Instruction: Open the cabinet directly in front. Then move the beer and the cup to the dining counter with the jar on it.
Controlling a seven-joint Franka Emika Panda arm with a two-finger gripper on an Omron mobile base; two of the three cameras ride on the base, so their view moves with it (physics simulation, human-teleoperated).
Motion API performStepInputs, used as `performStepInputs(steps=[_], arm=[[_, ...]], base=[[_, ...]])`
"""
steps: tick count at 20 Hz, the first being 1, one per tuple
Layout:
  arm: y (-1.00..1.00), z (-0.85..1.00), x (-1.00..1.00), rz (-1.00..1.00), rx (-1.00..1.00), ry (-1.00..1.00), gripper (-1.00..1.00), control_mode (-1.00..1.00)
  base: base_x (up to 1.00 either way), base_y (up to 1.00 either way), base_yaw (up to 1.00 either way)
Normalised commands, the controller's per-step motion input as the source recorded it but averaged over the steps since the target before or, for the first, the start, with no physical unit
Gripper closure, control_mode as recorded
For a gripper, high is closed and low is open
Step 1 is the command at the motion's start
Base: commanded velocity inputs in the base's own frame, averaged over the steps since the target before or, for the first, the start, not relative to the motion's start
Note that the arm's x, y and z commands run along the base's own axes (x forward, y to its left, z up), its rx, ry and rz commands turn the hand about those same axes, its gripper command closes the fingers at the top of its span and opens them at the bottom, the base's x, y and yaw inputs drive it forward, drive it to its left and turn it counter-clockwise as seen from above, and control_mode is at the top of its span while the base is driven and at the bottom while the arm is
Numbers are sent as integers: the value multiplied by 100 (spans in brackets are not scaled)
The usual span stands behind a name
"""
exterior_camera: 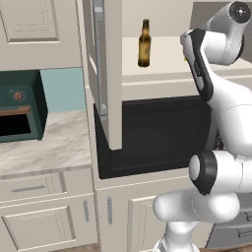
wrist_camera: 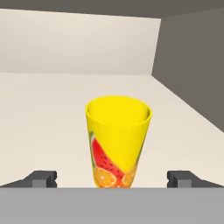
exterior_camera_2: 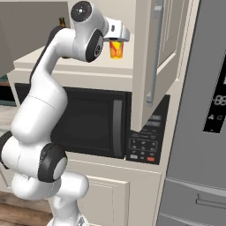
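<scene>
Across the two base views, both doors of the cabinet (exterior_camera: 109,74) stand swung out, so we judge the opening done and the cup pickup in hand. The beer (exterior_camera: 144,44) stands upright on the shelf, well off to the side of our wrist, far enough that we need not worry about knocking it.

In the right base view, our gripper (exterior_camera_2: 118,40) reaches into the cabinet, and the cup (exterior_camera_2: 115,48) sits just ahead of and slightly below it, apart from it.

In the hand view, the fingertips (wrist_camera: 43,178) are spread wide and grasp nothing. The cup stands upright, centred between and beyond them. We should advance straight and a touch lower, so the pads meet the tapered wall at mid-height, keeping it centred before closing so neither pad tips it.
</scene>
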Motion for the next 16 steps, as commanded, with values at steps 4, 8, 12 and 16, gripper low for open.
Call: performStepInputs(steps=[4,8,12,16], arm=[[0,0,34,0,0,0,-100,-100],[-1,-1,35,0,0,0,-100,-100],[-9,0,24,1,0,0,-100,-100],[-11,-2,23,1,0,0,-100,-100]], base=[[0,0,0],[0,0,0],[0,0,0],[0,0,0]])
